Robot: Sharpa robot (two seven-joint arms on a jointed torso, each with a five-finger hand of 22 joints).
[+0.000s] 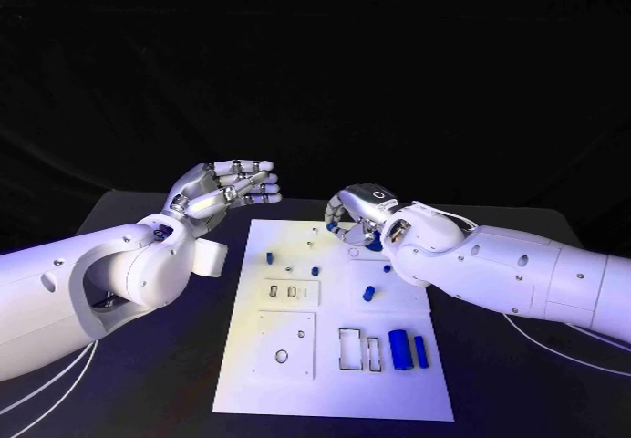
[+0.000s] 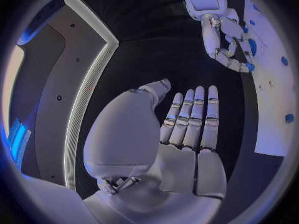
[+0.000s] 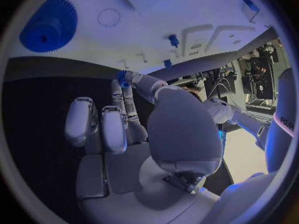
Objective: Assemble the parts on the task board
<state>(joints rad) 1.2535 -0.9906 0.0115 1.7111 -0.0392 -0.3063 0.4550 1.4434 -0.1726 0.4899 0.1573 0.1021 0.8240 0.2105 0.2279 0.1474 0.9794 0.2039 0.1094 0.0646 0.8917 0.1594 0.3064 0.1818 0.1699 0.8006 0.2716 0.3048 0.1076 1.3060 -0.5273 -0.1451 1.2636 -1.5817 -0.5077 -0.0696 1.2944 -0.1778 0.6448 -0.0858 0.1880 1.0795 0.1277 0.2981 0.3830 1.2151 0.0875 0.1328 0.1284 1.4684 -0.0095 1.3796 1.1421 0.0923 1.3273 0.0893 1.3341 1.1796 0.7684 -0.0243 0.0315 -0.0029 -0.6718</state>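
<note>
Parts (image 1: 407, 349) lie scattered on the board (image 1: 336, 388); one small blue part (image 2: 249, 65) is pinched in the right hand's (image 1: 357, 219) fingertips over the board's far edge. Left hand (image 1: 226, 190) hovers beside the board, fingers straight, holding nothing.

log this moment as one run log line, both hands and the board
left hand: open, raised beside task board | right hand: pinches small blue part over board's far end | two blue cylinders: lying on board's near right

Dim scene, black surround, bluish-violet cast, bright glare on the task board (image 1: 336, 365), wrist views bent at the rims
</note>
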